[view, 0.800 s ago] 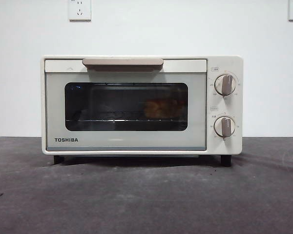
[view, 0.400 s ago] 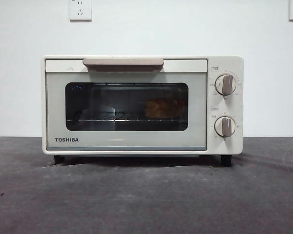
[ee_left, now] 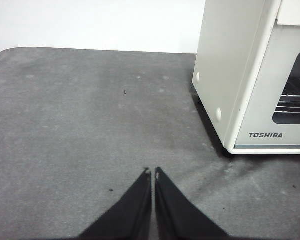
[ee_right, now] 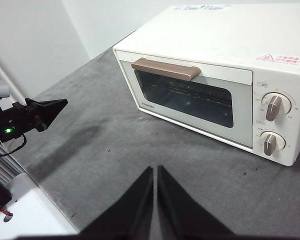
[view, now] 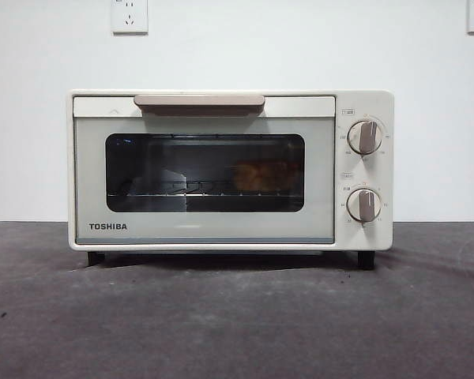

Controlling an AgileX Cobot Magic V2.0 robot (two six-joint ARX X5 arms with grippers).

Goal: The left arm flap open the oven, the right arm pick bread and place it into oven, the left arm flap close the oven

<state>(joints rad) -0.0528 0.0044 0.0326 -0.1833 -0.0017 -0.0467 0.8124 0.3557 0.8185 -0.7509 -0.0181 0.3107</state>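
Cream-white TOSHIBA toaster oven sits door-shut, bread inside; our left gripper, nearer, and right gripper are pinched together, empty.

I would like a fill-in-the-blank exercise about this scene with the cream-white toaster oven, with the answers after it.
1. The door of the cream-white boxy toaster oven is ____.
2. The small orange-tan bread lies ____ the oven, seen through the dark glass window.
3. The jaws of the left gripper are ____, above the grey table.
4. The right gripper holds ____.

Missing words: shut; inside; shut; nothing
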